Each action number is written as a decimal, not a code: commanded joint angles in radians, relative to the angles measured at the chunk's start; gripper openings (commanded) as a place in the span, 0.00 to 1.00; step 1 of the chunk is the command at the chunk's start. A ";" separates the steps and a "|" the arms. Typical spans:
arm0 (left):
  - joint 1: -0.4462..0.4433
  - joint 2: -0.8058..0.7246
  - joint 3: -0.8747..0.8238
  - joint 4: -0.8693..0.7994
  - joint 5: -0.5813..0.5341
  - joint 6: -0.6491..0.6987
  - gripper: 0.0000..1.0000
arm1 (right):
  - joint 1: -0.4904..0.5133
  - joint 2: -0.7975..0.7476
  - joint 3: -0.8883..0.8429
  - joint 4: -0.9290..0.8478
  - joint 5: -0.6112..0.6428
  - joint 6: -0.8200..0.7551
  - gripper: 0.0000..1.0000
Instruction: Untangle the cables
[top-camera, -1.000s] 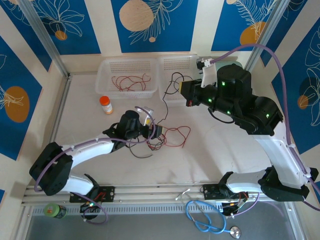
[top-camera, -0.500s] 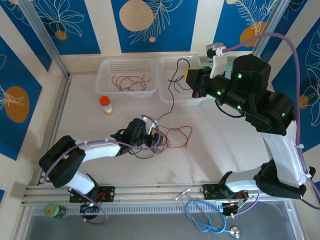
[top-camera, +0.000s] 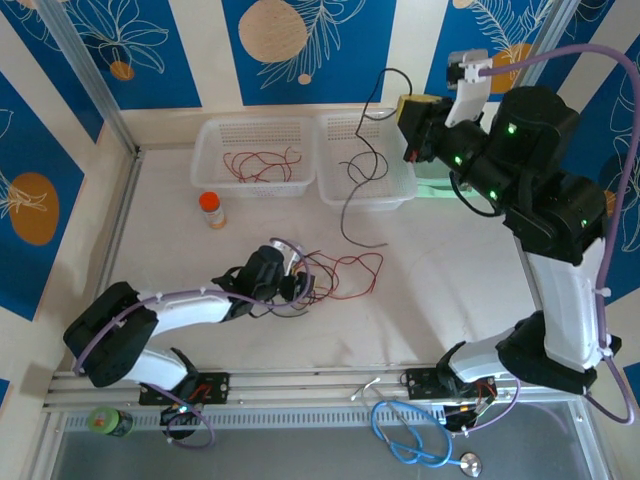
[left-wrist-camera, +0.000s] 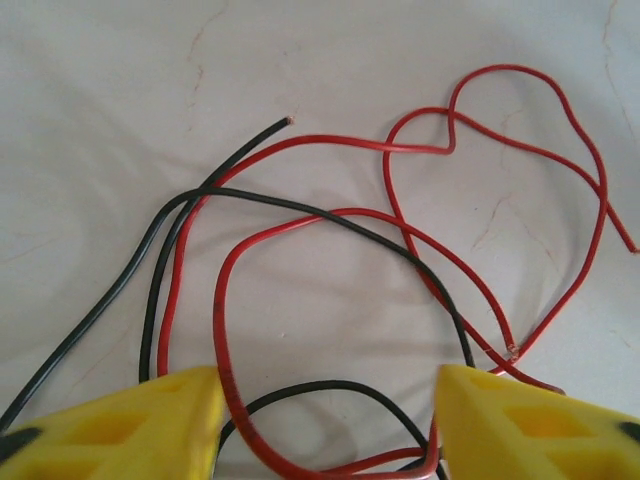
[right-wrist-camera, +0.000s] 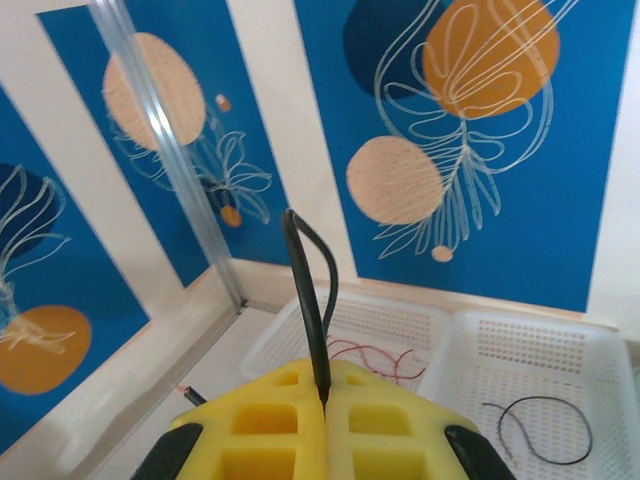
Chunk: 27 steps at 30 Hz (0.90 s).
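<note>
At the upper right the right gripper (top-camera: 410, 108) pinches a black cable (right-wrist-camera: 305, 300), while the left gripper (left-wrist-camera: 325, 385) stands spread over tangled cables (left-wrist-camera: 340, 138).

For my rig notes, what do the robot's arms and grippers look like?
The left arm and right arm have white shells, black joint housings with green lights and thick purple cords. The left gripper and right gripper have blocky yellow fingers.

This was a robotics lab test cell: a white bench (top-camera: 450, 290) boxed in by blue-and-orange leaf-printed panels (top-camera: 340, 50) on bare aluminium posts (top-camera: 85, 75). Two white-and-black robot arms, left (top-camera: 180, 305) and right (top-camera: 565, 290), were bolted to a slotted metal rail (top-camera: 300, 385) at its near edge.
</note>
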<state>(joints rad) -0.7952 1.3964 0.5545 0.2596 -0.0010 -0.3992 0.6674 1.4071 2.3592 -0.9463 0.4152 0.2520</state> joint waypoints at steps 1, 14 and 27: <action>-0.009 -0.057 0.030 -0.033 0.015 0.000 0.72 | -0.063 0.066 0.059 0.036 -0.028 -0.043 0.00; -0.036 -0.351 0.115 -0.313 -0.036 0.045 0.92 | -0.311 0.358 0.158 0.117 -0.113 -0.031 0.00; -0.042 -0.562 0.094 -0.455 -0.085 -0.042 0.91 | -0.352 0.665 0.079 0.199 -0.095 -0.029 0.00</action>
<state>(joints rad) -0.8253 0.8536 0.6468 -0.1413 -0.0654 -0.4118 0.3202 2.0205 2.4657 -0.7834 0.3141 0.2314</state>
